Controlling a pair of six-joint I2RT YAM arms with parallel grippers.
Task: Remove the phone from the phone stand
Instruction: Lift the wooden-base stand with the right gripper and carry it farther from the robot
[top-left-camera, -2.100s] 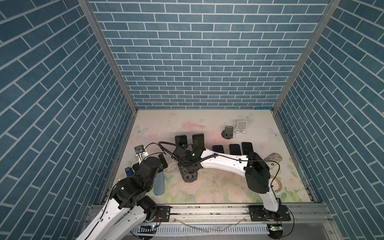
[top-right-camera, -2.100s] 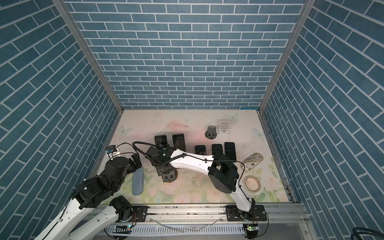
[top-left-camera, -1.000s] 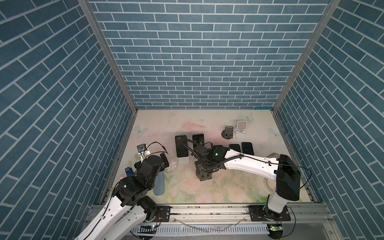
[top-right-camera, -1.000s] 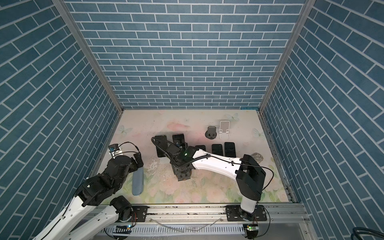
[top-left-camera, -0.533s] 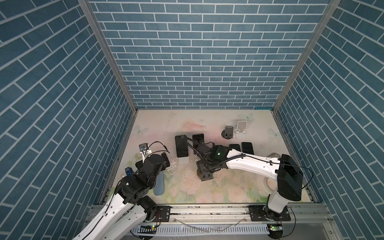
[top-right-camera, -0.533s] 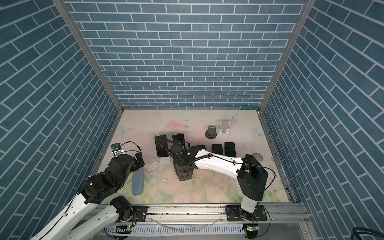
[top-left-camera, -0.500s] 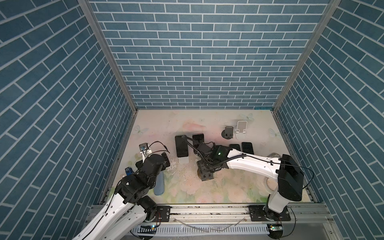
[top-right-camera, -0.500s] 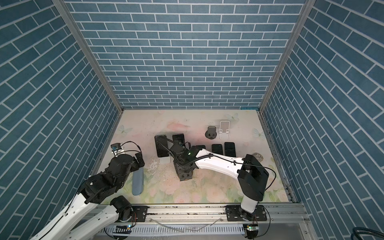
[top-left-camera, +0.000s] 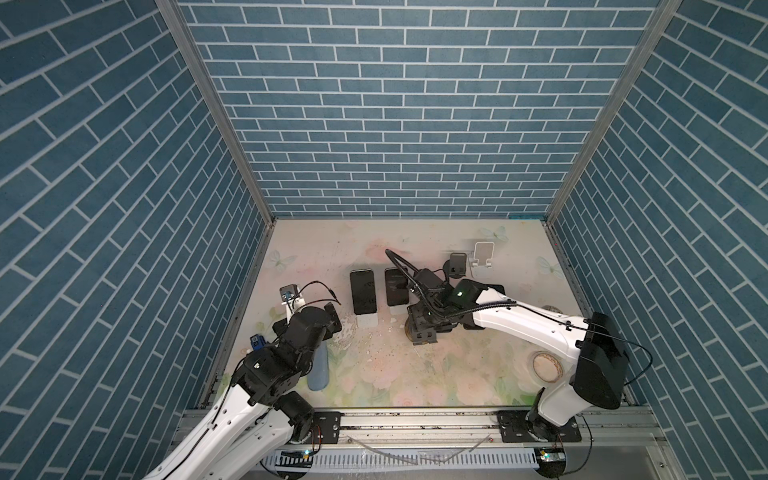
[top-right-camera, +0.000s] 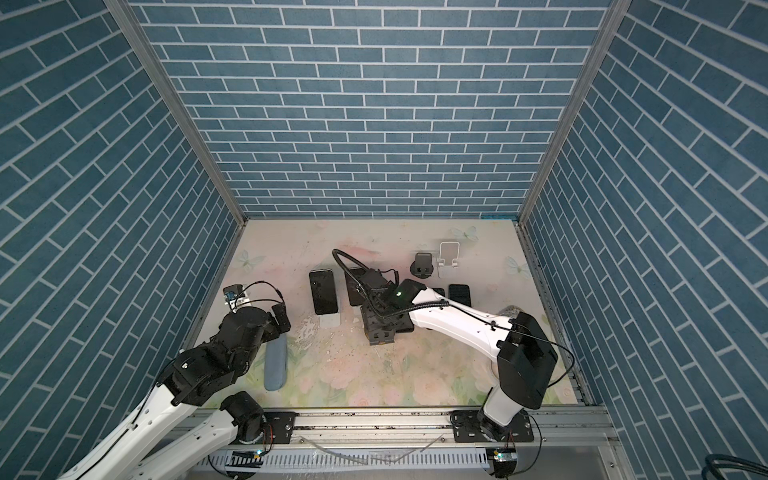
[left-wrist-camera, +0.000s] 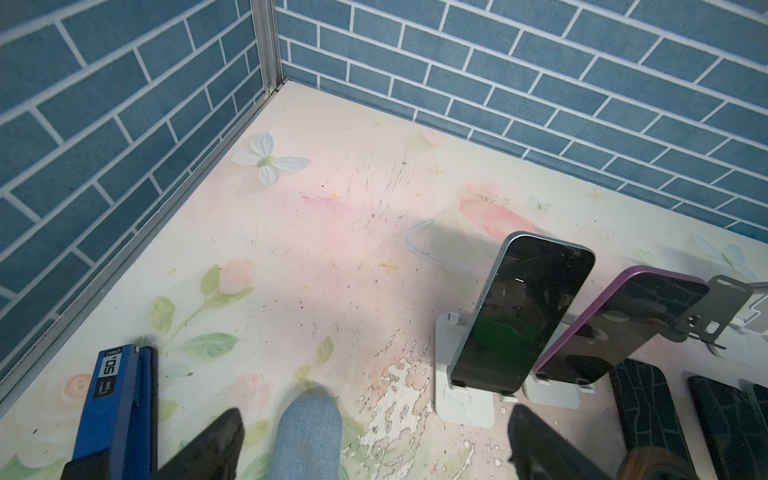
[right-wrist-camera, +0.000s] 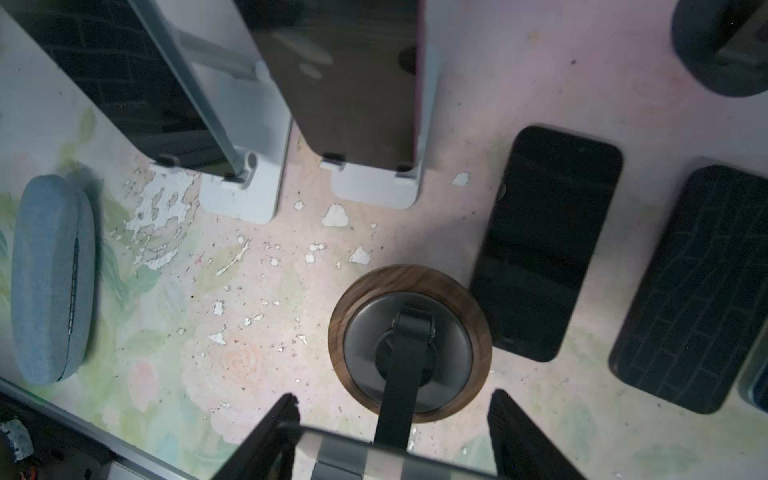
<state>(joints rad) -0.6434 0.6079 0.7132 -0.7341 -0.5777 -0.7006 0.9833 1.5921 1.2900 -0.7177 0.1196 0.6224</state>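
A phone stand with a round wood-rimmed base (right-wrist-camera: 411, 274) and a dark upright arm stands in front of the purple phone in both top views (top-left-camera: 409, 330). My right gripper (right-wrist-camera: 395, 415) hangs straight over it (top-left-camera: 424, 322). Its jaws are shut on the stand's top plate, a flat grey slab on top of the arm. Only the plate's edge shows. I cannot tell whether the base rests on the table. My left gripper (left-wrist-camera: 374, 449) stays open at the left over the tip of a blue-grey case (left-wrist-camera: 307, 436), holding nothing.
A blue phone (top-left-camera: 363, 291) and a purple phone (top-left-camera: 395, 286) lean on white stands. Dark phones (right-wrist-camera: 544, 245) (right-wrist-camera: 694, 286) lie flat to the right. A grey stand (top-left-camera: 457, 264) and a white stand (top-left-camera: 482, 253) sit at the back. A tape roll (top-left-camera: 546, 365) lies near the right arm. A blue tool (left-wrist-camera: 112, 407) lies by the left wall.
My right gripper has carried the wood-based stand rightward, from in front of the blue phone's stand to beside the flat phones. The left gripper has crept slightly forward, still open.
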